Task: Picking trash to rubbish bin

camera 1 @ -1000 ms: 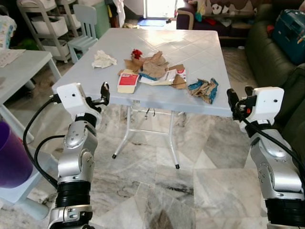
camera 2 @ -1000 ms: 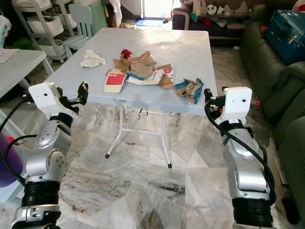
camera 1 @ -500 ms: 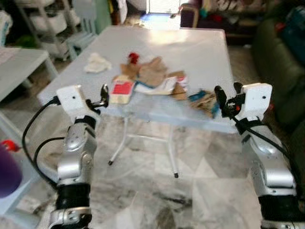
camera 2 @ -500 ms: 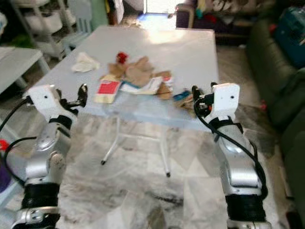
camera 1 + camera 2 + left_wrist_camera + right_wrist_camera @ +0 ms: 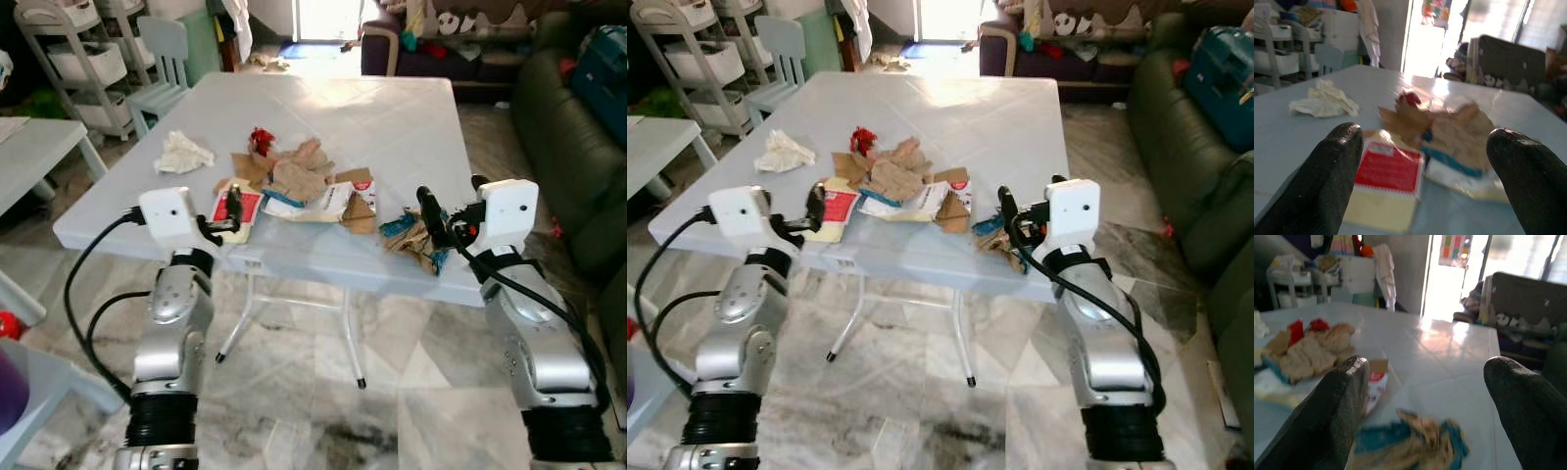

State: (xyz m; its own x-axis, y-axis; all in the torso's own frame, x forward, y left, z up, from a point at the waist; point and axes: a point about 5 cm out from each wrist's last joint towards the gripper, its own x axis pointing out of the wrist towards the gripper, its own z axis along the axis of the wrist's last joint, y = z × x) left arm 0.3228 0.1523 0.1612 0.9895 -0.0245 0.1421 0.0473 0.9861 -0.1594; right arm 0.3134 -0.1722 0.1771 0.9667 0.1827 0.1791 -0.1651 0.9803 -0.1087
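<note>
**Both grippers poised at the trash, nothing grasped yet**

The reach-in step looks in hand. The left gripper (image 5: pixel 1422 191), fingers spread, has the red-and-cream carton (image 5: pixel 1383 183) between and just ahead of them on the worktop (image 5: pixel 392 117). The right gripper (image 5: pixel 1425 416), fingers likewise spread, frames the blue-and-brown wrapper (image 5: pixel 1410 445). Next, probably: advance and pinch. Only part of the purple rubbish bin can be made out at the left edge, so no contents to report.

Pale blue table (image 5: pixel 392 117) with crumpled wrappers (image 5: pixel 294 181), tissue (image 5: pixel 183 154)
</note>
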